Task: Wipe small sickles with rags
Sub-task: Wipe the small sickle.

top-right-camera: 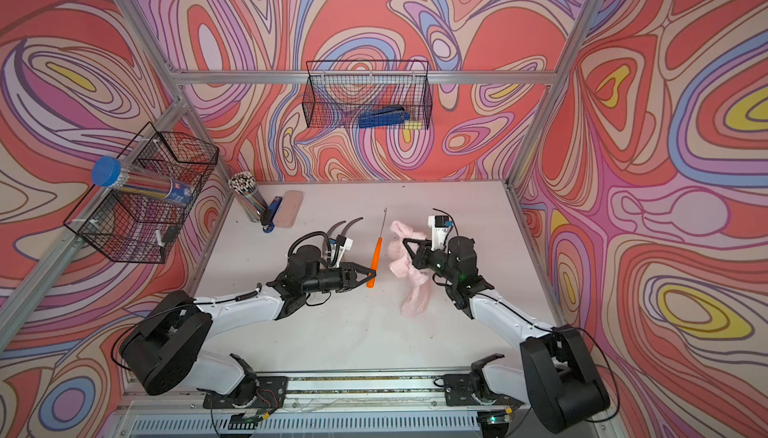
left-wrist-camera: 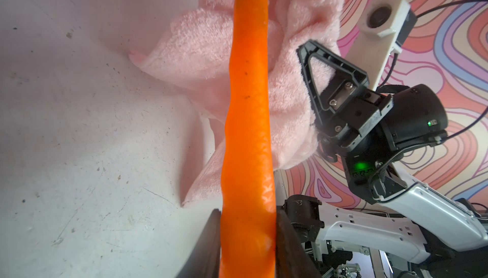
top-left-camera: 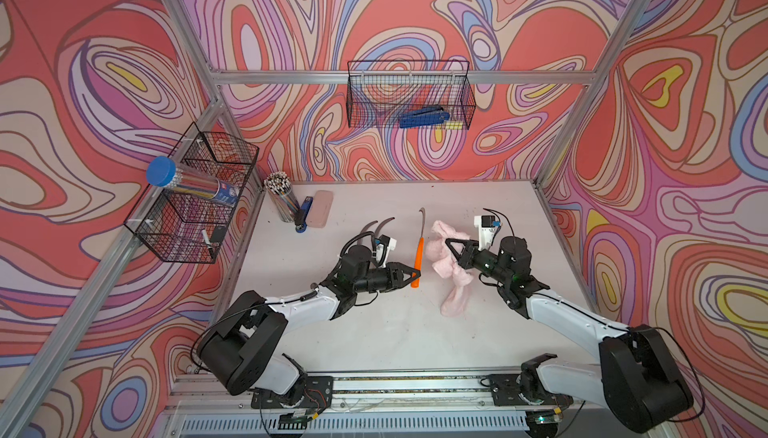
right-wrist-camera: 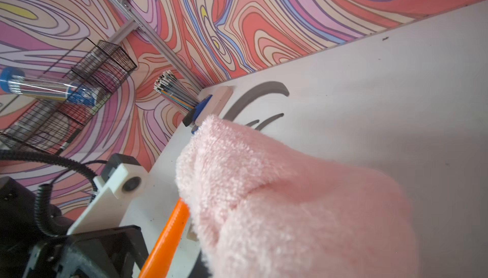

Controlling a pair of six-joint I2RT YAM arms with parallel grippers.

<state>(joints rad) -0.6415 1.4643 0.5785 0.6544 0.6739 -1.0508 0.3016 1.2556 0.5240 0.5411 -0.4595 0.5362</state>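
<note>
The left claw (top-left-camera: 416, 274) pinches the orange sickle (top-left-camera: 419, 253) low on its stiff handle, over the counter (top-left-camera: 374, 332). The right claw (top-left-camera: 451, 245), pressed together, bunches the limp rag (top-left-camera: 441, 265) just beside it. Its blade likely cuts; keep to the handle.

Working from my remote station, my left gripper (top-left-camera: 417, 274) pinched the lower end of the orange-handled sickle (top-left-camera: 419, 255), its dark blade pointing toward the back wall. My right gripper (top-left-camera: 448, 243) clenched the bunched pink rag (top-left-camera: 453, 296) just beside it. The curved blades of two other sickles (top-left-camera: 385, 223) showed behind the left wrist on the white table (top-left-camera: 374, 332).
</note>
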